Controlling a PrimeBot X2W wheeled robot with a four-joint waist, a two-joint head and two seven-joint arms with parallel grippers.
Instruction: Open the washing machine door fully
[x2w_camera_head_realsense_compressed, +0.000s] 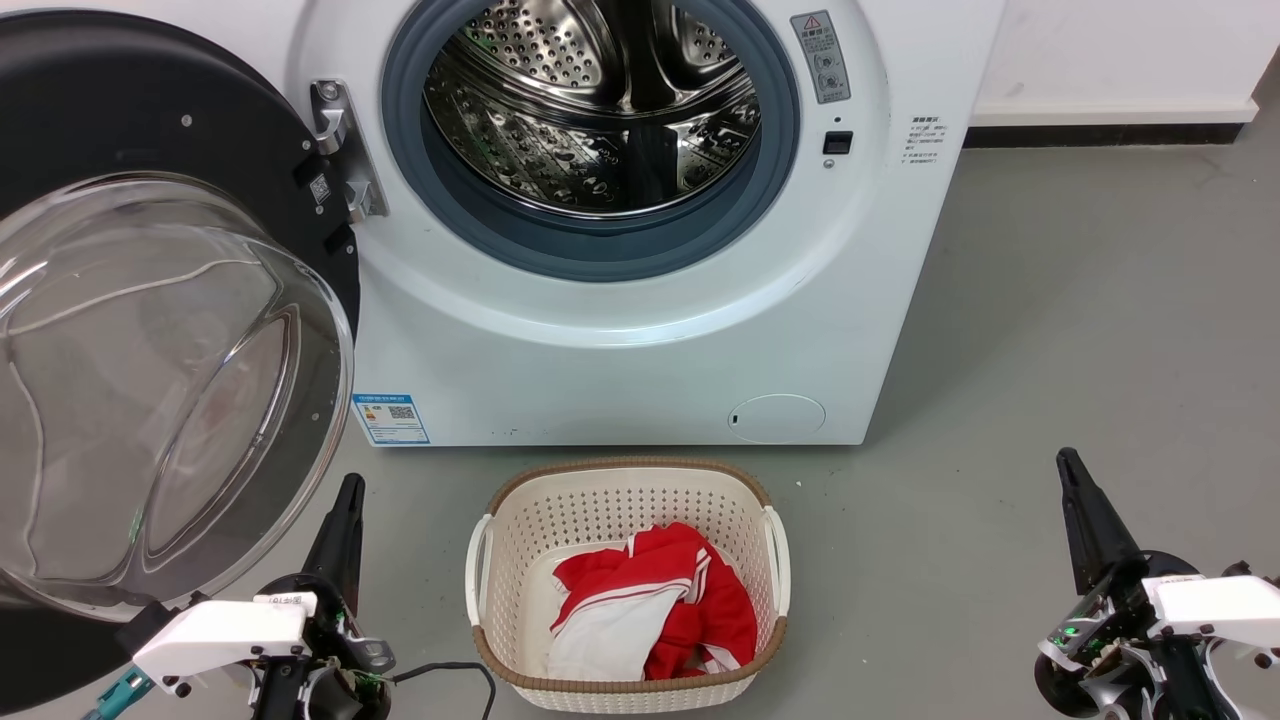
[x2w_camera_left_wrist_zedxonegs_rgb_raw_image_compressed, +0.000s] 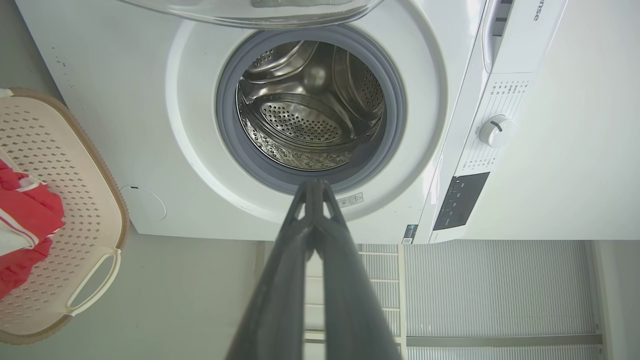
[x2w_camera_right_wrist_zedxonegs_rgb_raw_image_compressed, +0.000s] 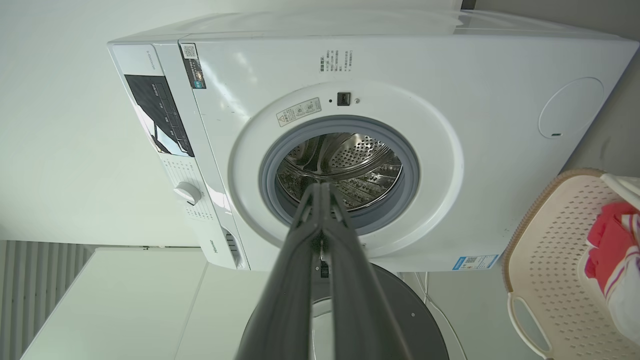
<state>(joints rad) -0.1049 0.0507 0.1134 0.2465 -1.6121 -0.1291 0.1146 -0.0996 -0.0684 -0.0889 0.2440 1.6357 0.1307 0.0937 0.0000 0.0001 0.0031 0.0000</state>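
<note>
1. We judge the task all but done: the washing machine door (x2w_camera_head_realsense_compressed: 150, 330) stands swung wide on its hinge, left of the washing machine (x2w_camera_head_realsense_compressed: 620, 370), with the drum (x2w_camera_head_realsense_compressed: 600, 110) mouth wholly uncovered
2. At most a last bit of swing is left; we cannot tell if the hinge gives more
3. The left tool (x2w_camera_head_realsense_compressed: 350, 495), just beside the door's lower rim, and the right tool (x2w_camera_head_realsense_compressed: 1072, 475), well apart from it, both have fingers pressed together on nothing
4. We count one machine, one door, two tools, one basket (x2w_camera_head_realsense_compressed: 500, 520) and one red-and-white bundle (x2w_camera_head_realsense_compressed: 660, 590) lying in it
</note>
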